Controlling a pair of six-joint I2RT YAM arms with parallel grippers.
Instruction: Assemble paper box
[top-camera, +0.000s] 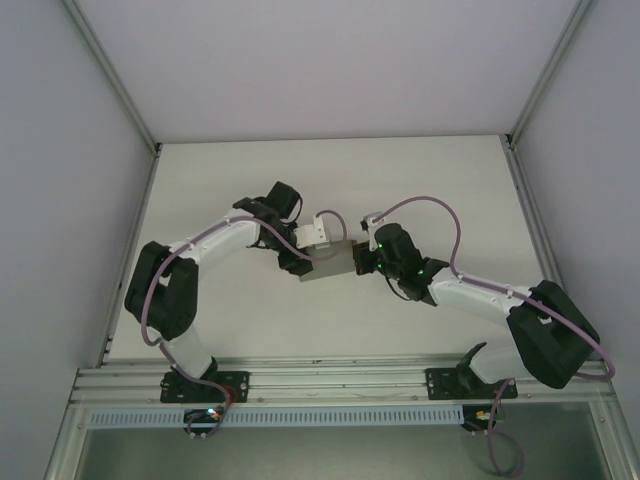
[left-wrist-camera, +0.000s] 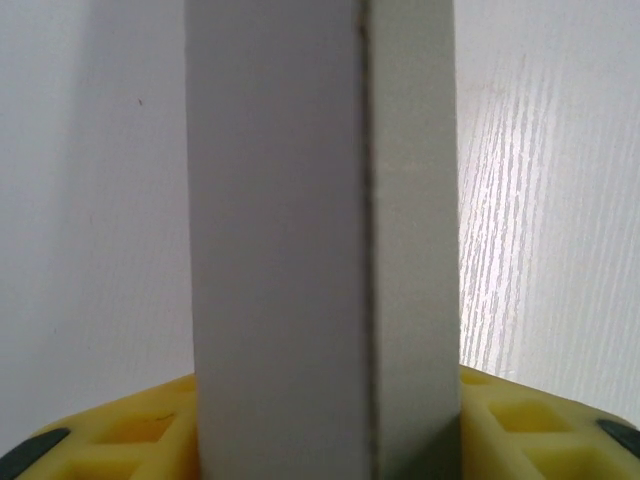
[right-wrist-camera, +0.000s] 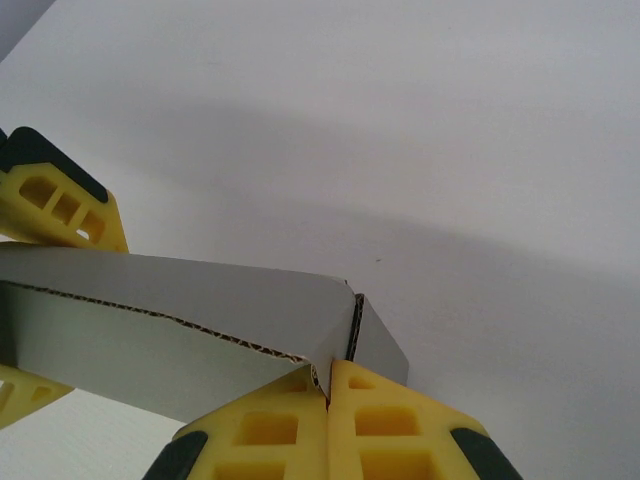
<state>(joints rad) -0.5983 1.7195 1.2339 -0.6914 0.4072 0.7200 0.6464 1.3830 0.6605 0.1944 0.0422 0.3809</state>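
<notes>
The paper box (top-camera: 328, 263) is a small grey card box held above the table between both arms. My left gripper (top-camera: 299, 262) is open around its left end. In the left wrist view the box (left-wrist-camera: 320, 250) stands between the yellow fingers (left-wrist-camera: 135, 430), which sit at both of its sides. My right gripper (top-camera: 360, 259) holds the right end. In the right wrist view its jaws (right-wrist-camera: 328, 385) are pinched shut on the corrugated edge of a box wall (right-wrist-camera: 200, 310) at a corner. The left gripper's yellow fingers (right-wrist-camera: 60, 205) show at the box's far end.
The white block (top-camera: 322, 230) just behind the box is part of the left wrist. The white table (top-camera: 330, 180) is enclosed by grey walls and a metal frame (top-camera: 340, 385) along the near edge.
</notes>
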